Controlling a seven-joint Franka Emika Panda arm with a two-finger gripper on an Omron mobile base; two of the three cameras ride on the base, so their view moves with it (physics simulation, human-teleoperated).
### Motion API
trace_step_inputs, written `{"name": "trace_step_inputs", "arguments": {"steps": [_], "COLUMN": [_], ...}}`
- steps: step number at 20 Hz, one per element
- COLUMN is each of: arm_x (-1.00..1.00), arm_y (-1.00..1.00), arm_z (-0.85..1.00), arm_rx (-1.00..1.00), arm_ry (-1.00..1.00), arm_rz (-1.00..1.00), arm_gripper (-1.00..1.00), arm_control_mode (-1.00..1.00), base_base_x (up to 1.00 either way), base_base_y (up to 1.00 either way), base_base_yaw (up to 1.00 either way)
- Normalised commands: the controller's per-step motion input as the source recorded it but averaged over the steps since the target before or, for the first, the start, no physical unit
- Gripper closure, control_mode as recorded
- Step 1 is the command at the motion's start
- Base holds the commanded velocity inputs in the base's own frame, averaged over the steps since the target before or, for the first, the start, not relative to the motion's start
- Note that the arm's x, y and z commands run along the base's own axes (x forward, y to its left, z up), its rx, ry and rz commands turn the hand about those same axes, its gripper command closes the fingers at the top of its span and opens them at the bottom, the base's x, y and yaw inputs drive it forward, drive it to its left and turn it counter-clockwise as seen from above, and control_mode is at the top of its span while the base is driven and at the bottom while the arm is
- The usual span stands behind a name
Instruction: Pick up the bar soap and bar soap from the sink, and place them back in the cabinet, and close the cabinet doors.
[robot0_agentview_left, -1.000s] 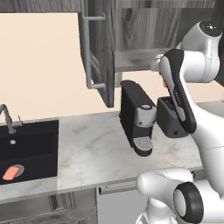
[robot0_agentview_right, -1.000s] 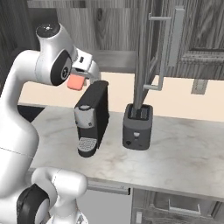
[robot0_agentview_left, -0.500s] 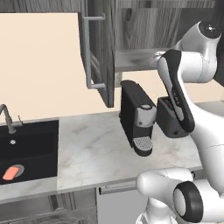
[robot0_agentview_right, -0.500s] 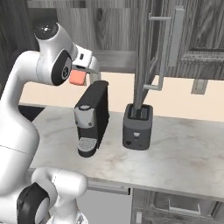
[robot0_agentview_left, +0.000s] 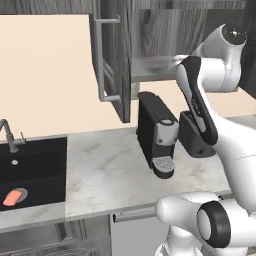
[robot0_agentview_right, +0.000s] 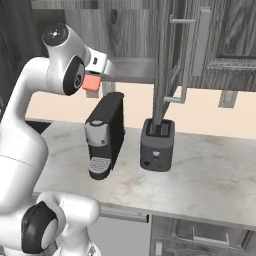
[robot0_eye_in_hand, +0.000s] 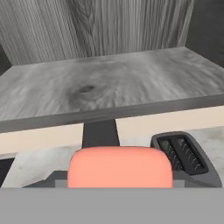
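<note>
My gripper (robot0_agentview_right: 95, 76) is shut on a salmon-orange bar soap (robot0_agentview_right: 91, 83), raised above the coffee machine and just in front of the cabinet's grey inner shelf (robot0_agentview_right: 131, 70). In the hand view this bar soap (robot0_eye_in_hand: 119, 168) sits at the bottom, with the shelf (robot0_eye_in_hand: 109, 83) just ahead and slightly higher. A second bar soap (robot0_agentview_left: 14, 197) lies in the black sink (robot0_agentview_left: 35, 165) at the far left. Both cabinet doors stand open: the left door (robot0_agentview_left: 112, 60) and the right door (robot0_agentview_right: 167, 55), each with a long silver handle.
A black coffee machine (robot0_agentview_right: 105, 134) and a dark toaster (robot0_agentview_right: 157, 145) stand on the marble counter (robot0_agentview_right: 215, 170) below the cabinet. The grey faucet (robot0_agentview_left: 7, 132) rises behind the sink. Base cabinet fronts (robot0_agentview_left: 130, 220) run under the counter edge.
My gripper has lifted the bar soap a little higher and nearer the shelf's front edge. The soap in the sink has stayed put.
</note>
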Motion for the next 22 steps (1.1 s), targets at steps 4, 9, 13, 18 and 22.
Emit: {"name": "trace_step_inputs", "arguments": {"steps": [4, 9, 13, 18, 22], "arm_x": [0.34, 0.36, 0.41, 0.41, 0.38], "arm_y": [0.0, 0.0, 0.0, 0.0, 0.0], "arm_z": [0.09, 0.09, 0.13, 0.12, 0.04], "arm_rx": [-0.01, 0.0, 0.0, 0.0, 0.0], "arm_ry": [-0.02, -0.02, -0.02, 0.0, 0.0], "arm_rz": [0.0, 0.0, 0.0, 0.0, 0.0], "arm_gripper": [1.0, 1.0, 1.0, 1.0, 1.0], "arm_control_mode": [-1.0, -1.0, -1.0, -1.0, -1.0], "base_base_x": [0.0, 0.0, 0.0, 0.0, 0.0], "base_base_y": [0.0, 0.0, 0.0, 0.0, 0.0], "base_base_yaw": [0.0, 0.0, 0.0, 0.0, 0.0]}}
